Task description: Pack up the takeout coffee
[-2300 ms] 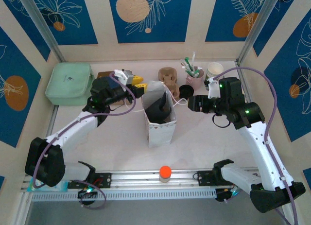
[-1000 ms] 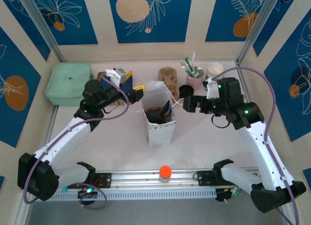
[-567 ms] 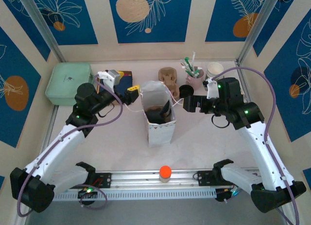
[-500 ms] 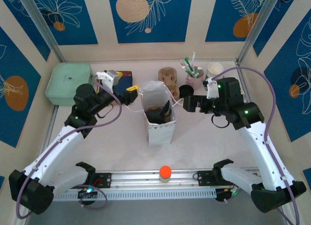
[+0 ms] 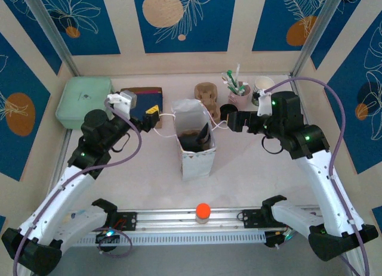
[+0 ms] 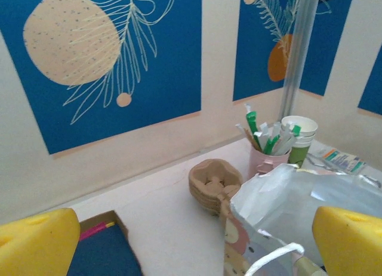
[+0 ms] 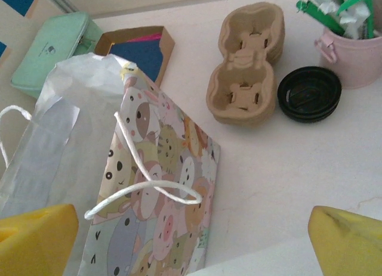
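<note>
A paper bag (image 5: 195,155) printed with cartoon animals stands open in the middle of the table. Through its top I see a brown shape and a black one (image 5: 200,135); whether that is the takeout coffee I cannot tell. My left gripper (image 5: 153,117) hovers open just left of the bag, its yellow fingertips (image 6: 37,242) wide apart and nothing between them. In the left wrist view the bag (image 6: 285,195) is at lower right. My right gripper (image 5: 231,120) is open just right of the bag (image 7: 152,186), holding nothing.
Along the back are a brown pulp carrier (image 5: 206,95), a loose black lid (image 7: 310,92), a pink cup of sachets (image 5: 239,96) and stacked lidless cups (image 5: 262,85). A green pouch (image 5: 85,102) and a box with blue contents (image 5: 142,99) lie back left. An orange knob (image 5: 203,211) sits on the front rail.
My left arm has drawn back from over the bag to its left side, still open. The right gripper has shifted slightly toward the back. The bag stands as before.
</note>
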{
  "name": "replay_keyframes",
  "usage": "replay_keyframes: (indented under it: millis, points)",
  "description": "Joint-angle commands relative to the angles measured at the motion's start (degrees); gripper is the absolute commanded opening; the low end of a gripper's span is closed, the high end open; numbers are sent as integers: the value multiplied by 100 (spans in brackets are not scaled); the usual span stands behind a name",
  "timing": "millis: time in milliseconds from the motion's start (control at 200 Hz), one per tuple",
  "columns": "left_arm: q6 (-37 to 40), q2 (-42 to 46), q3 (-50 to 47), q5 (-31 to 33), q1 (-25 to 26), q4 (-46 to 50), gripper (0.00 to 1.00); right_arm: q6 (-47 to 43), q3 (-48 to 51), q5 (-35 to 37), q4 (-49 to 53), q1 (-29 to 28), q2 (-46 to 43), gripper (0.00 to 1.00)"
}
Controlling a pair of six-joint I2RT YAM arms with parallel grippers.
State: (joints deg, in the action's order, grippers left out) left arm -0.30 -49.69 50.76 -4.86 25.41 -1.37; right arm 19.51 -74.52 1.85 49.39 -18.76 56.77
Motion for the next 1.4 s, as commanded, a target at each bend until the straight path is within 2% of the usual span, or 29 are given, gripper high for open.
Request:
replay_keyframes:
  millis: [0,330,881,1111,1396]
  points:
    - [252,139,-73,401,43,254,100,-178,-129,250,-321,-31,-194,99]
    - [355,302,-360,1069,43,382,100,-301,3,659,-450,-14,-373,99]
    - [31,571,-1004,1404,43,370,100,-214,445,891,-749,0,-464,99]
    - [-119,583,-1186,1532,43,304,99,-271,1298,876,-1655,-3,-1102,99]
    - [-277,598,-1309,1585,42,293,99,-289,1418,1052,-1616,13,-1204,99]
